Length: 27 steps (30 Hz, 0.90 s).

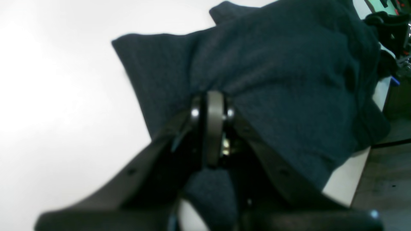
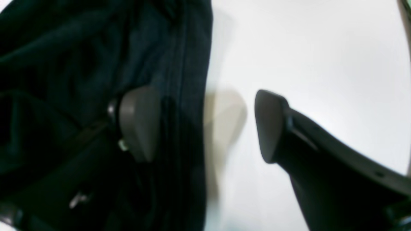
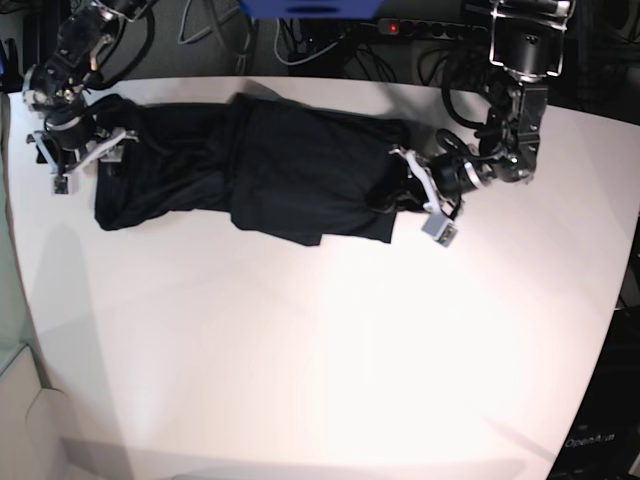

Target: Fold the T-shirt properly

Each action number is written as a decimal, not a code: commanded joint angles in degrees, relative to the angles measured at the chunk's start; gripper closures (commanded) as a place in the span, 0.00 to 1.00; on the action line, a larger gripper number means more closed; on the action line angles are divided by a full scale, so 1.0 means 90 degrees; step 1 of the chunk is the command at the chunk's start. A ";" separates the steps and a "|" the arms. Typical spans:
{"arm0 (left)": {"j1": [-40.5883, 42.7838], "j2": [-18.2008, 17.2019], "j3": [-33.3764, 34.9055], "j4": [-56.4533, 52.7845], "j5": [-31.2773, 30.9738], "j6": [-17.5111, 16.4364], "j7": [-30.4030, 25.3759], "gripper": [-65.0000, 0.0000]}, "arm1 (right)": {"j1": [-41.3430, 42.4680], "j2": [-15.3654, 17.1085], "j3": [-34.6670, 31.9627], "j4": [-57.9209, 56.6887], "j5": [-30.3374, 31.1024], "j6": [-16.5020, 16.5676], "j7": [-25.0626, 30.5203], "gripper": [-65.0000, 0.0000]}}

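T-shirt (image 3: 270, 170) fabric lies stretched across the far part of your white table (image 3: 330, 340), running from the left edge towards the right, with a folded layer lapped over its middle. Your left gripper (image 1: 213, 106) is clenched on a bunch of the cloth at the shirt's right end, the fabric puckering where the pads meet. Your right gripper (image 2: 205, 122) sits at the shirt's other end with its jaws spread wide: one pad (image 2: 139, 122) rests over the dark cloth, the other over bare table, and the shirt's edge runs between them. Beyond the table's far edge you see cables (image 3: 300, 45) and a power strip (image 3: 430, 28) against a dark background.
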 commanded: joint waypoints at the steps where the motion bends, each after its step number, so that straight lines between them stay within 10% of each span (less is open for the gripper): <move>1: 0.0274 -0.0185 0.0038 -0.0215 0.1337 0.0650 0.1521 0.94 | -0.0001 0.0049 -0.0009 -0.0023 -0.0114 -0.0003 -0.0160 0.33; 9: 0.0401 -0.0273 0.0028 -0.0176 0.1288 0.0650 0.1521 0.94 | 0.0135 0.0049 -0.0175 -0.0003 -0.0133 -0.0003 0.0055 0.99; 27: 0.0255 -0.0420 0.0018 -0.0166 0.0360 0.0650 0.1521 0.94 | -0.0529 -0.0205 -0.1240 0.2312 -0.0124 -0.0003 -0.0024 1.00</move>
